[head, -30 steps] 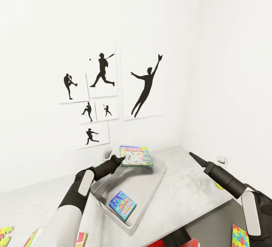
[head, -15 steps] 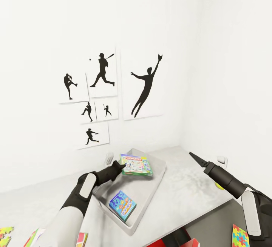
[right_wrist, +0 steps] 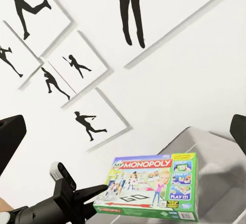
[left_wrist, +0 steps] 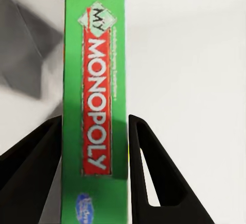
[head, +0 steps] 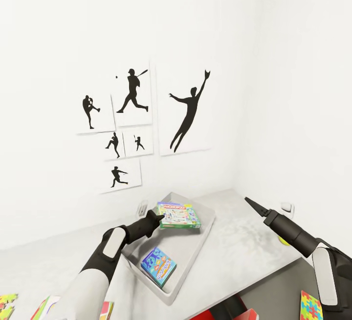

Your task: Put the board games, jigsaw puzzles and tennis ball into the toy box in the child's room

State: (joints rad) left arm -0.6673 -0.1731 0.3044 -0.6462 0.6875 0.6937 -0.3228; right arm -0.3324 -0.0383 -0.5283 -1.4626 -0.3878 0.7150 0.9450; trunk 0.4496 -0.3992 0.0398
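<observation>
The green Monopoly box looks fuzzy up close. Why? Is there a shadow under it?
Left wrist view: the Monopoly box sits so near the lens that its small print blurs. Head view: crisp, with soft grey shade in the toy box beneath it.

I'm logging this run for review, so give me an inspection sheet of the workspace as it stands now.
Surface: pale grey slab table, set in a room corner.
Job's things: green My Monopoly board game box held above the grey open toy box; blue board game box lies inside it; yellow tennis ball behind the right arm; colourful jigsaw puzzle at the lower right.
Clutter: more colourful boxes at the lower left edge, cut off.
Grippers: left gripper shut on the Monopoly box; right gripper empty over the table, jaws unclear.
Cables: nothing seen.
Surroundings: white walls, black baseball-player silhouette prints.
</observation>
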